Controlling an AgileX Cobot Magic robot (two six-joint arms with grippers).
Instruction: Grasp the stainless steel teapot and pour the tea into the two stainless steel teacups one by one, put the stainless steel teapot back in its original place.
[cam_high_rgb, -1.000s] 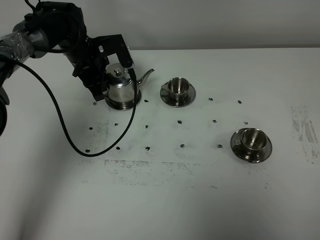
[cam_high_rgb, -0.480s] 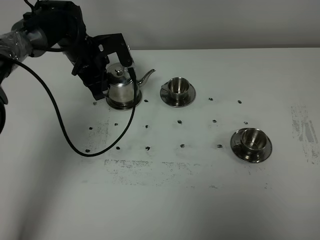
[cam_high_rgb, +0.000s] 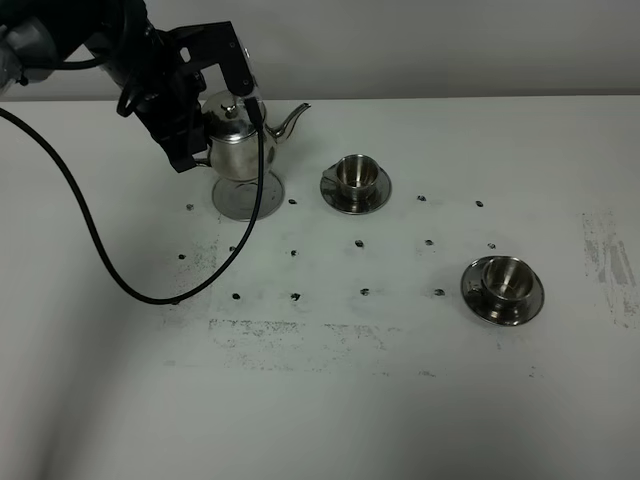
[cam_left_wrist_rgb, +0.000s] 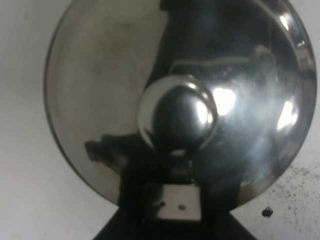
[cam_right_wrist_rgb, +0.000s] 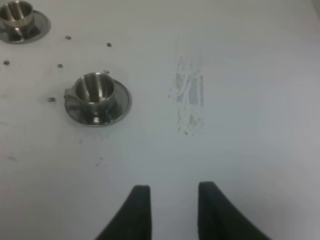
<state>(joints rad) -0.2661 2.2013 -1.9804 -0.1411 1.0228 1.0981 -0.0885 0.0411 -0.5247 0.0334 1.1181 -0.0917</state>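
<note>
My left gripper (cam_high_rgb: 203, 135) is shut on the loop handle of the stainless steel teapot (cam_high_rgb: 240, 140) and holds it in the air, spout pointing right. Just below it lies the flat ringed saucer (cam_high_rgb: 247, 196), bare. In the left wrist view the teapot's domed lid (cam_left_wrist_rgb: 100, 100) and knob (cam_left_wrist_rgb: 177, 112) fill the picture. One teacup on its saucer (cam_high_rgb: 355, 181) stands to the right of the teapot. The other teacup (cam_high_rgb: 503, 286) stands nearer the front right. Both show in the right wrist view (cam_right_wrist_rgb: 96, 98) (cam_right_wrist_rgb: 18, 17). My right gripper (cam_right_wrist_rgb: 172, 205) is open and empty over bare table.
A black cable (cam_high_rgb: 120, 275) loops from the left arm across the white table (cam_high_rgb: 330, 400). Small dark dots (cam_high_rgb: 363, 292) and scuffed patches (cam_high_rgb: 607, 255) mark the table top. A grey wall runs behind the table's far edge.
My left gripper has lifted the teapot up off the flat ringed saucer, which now lies bare. The teacups have not moved.
</note>
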